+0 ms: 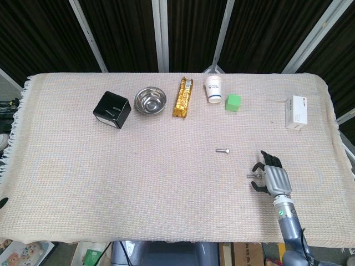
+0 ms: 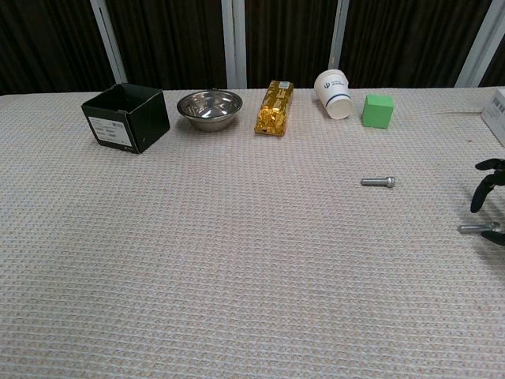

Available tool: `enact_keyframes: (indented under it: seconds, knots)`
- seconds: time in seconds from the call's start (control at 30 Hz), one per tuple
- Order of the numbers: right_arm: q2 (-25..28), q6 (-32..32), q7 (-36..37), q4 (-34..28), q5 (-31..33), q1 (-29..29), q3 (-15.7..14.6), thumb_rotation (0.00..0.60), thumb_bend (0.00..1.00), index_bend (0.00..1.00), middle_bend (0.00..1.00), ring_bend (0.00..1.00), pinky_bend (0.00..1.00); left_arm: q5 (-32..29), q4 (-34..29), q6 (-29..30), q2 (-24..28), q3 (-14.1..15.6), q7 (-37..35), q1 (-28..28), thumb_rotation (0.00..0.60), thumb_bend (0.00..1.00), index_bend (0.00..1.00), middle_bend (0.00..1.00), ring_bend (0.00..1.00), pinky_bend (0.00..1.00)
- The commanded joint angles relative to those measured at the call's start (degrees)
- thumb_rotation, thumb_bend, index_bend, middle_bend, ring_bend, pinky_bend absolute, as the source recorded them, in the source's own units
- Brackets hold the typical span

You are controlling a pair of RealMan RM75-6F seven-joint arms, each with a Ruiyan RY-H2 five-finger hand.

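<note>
My right hand [image 1: 271, 178] hovers low at the front right of the cloth-covered table [image 1: 138, 166], fingers spread and curved down. A small metal bolt [image 1: 252, 176] lies on the cloth at its fingertips, head end under the hand. In the chest view the same bolt [image 2: 476, 229] lies at the right edge, with dark fingertips [image 2: 483, 183] above it and one just at its head. Nothing is held. A second bolt [image 1: 222, 150] lies further in, to the hand's left. Of my left hand only a dark fingertip shows, at the left edge of the head view.
Along the far side stand a black open box [image 1: 111, 110], a steel bowl [image 1: 150, 100], a gold packet [image 1: 183, 97], a paper cup [image 1: 213, 88] and a green cube [image 1: 233, 102]. A white box [image 1: 296, 112] lies at the far right.
</note>
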Motion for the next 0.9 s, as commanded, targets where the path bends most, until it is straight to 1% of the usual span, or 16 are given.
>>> enact_keyframes:
  seconds: [0.03, 0.23, 0.5, 0.9]
  knots:
    - [-0.7, -0.4, 0.4, 0.8, 0.2, 0.3, 0.1, 0.6, 0.31, 0.46, 0.0, 0.0, 0.0, 0.0, 0.0, 0.0, 0.0, 0.0, 0.1, 0.0, 0.6, 0.04, 0.09, 0.1, 0.01, 0.01]
    - [-1.8, -0.8, 0.3, 2.1, 0.4, 1.0, 0.3, 0.6, 0.31, 0.48, 0.0, 0.0, 0.0, -0.4, 0.0, 0.0, -0.1, -0.2, 0.1, 0.0, 0.6, 0.04, 0.09, 0.1, 0.01, 0.01]
    - [-3.7, -2.1, -0.4, 4.3, 2.2, 2.1, 0.5, 0.6, 0.32, 0.49, 0.0, 0.0, 0.0, -0.7, -0.1, -0.4, -0.2, -0.3, 0.6, -0.2, 0.6, 0.04, 0.09, 0.1, 0.01, 0.01]
    - [-4.5, -2.7, -0.5, 5.8, 3.6, 2.9, 1.0, 0.6, 0.33, 0.52, 0.0, 0.0, 0.0, -1.0, -0.2, -0.6, -0.6, -0.5, 1.3, -0.5, 0.6, 0.04, 0.09, 0.1, 0.01, 0.01]
